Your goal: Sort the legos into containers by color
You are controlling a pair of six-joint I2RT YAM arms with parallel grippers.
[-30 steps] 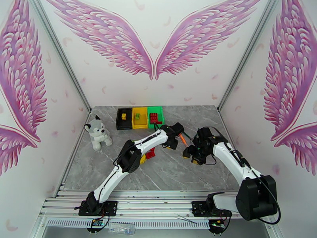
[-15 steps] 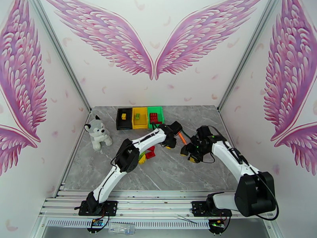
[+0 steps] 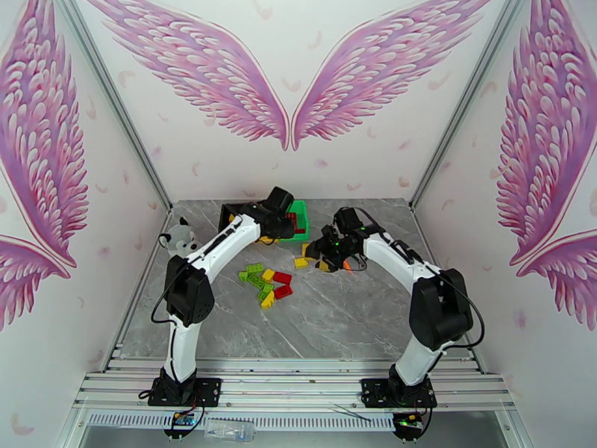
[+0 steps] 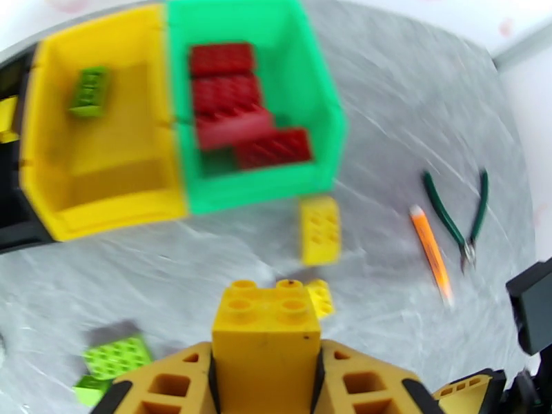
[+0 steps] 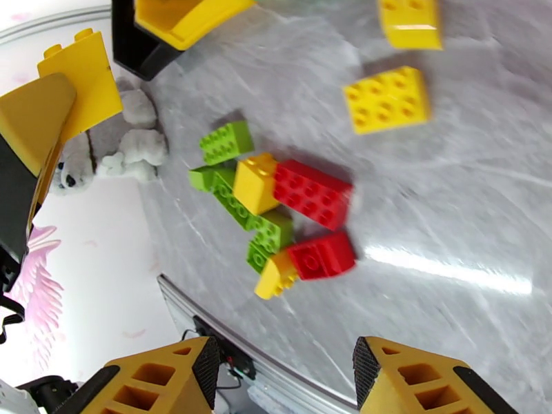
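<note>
Showing the left gripper point(image 4: 265, 370) clamped on a yellow brick point(image 4: 265, 319), studs toward the camera, with the jaws pressed against both sides of the piece. In the overhead view the left gripper point(image 3: 277, 212) sits at the row of bins near the back of the table point(image 3: 336, 322), its arm covering much of the yellow bin.

Seen from the left wrist, the row runs as follows:
- The black bin point(image 4: 14, 229) is at the left edge.
- The yellow bin point(image 4: 103, 201) holds one light green brick point(image 4: 90, 91).
- The green bin point(image 4: 317, 105) holds several red bricks point(image 4: 228, 91).

Two loose yellow bricks point(image 4: 321, 229) lie on the marble surface just in front of the green bin, the nearer one partly hidden behind the held piece. Farther right lie an orange stick point(image 4: 431, 253) and green-handled pliers point(image 4: 459, 215), side by side but apart.

The right gripper point(image 5: 284, 363) stands open above the table, its fingers well apart with nothing between them. Beyond its fingers lies the unsorted pile point(image 5: 265, 229) of red, yellow and light green bricks, touching or overlapping. In the overhead view the right gripper point(image 3: 328, 255) hangs near the middle of the table, to the right of the pile point(image 3: 265, 281). A plush husky point(image 3: 177, 237) sits near the left edge, beside the left arm.
</note>
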